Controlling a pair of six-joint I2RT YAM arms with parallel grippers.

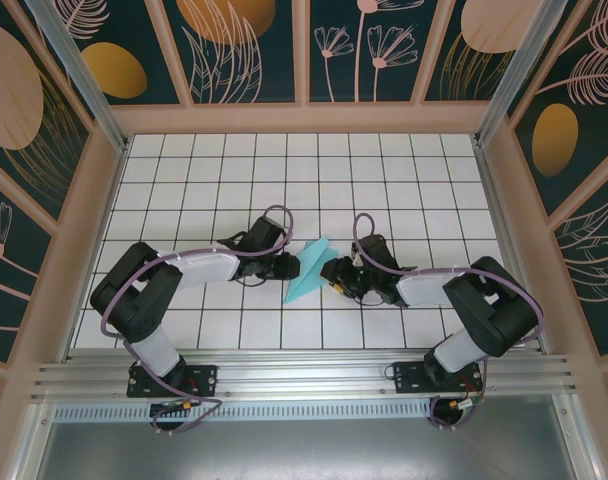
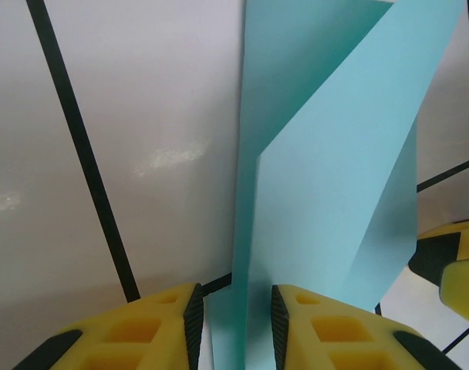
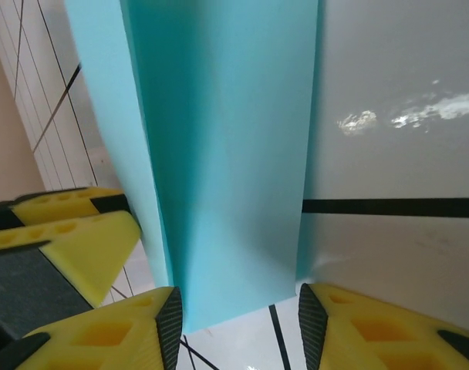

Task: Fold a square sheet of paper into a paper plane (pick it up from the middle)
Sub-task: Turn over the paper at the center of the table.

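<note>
- Yellow fingers point(image 2: 142, 331) of the left gripper point(image 2: 236, 316) sit at the bottom edge of its wrist view. Jaws are apart and blue paper fills the gap. Can't tell if the pads bite or just straddle it.
- Right gripper point(image 3: 238, 324) looks much the same at the bottom of its wrist view. Its jaws are wider apart, with the folded strip running pad to pad. Grip or no grip, can't tell.
- Paper plane point(image 1: 310, 270) lies at the centre of the overhead view on the white tiled table point(image 1: 204, 180). Its point aims lower left and its wide end upper right.
- Left gripper is at the plane's left flank and right gripper at its right flank, both touching it or just beside it.
- Wrist views show layered folds and a lengthwise crease, with one flap standing up off the table.
- Step, my read: late folding. The dart shape is already there and a flap or the centre crease is being worked, so it's well past halfway.
- Next move, my read: one side steadies the body while the other presses the raised flap flat along the crease. The paper is thin, so go light, or it will skid on the tiles or buckle.
- Writing: none readable. Wall panels point(image 1: 234, 40) carry only a flower and leaf pattern, and no brand is legible on the arms.
</note>
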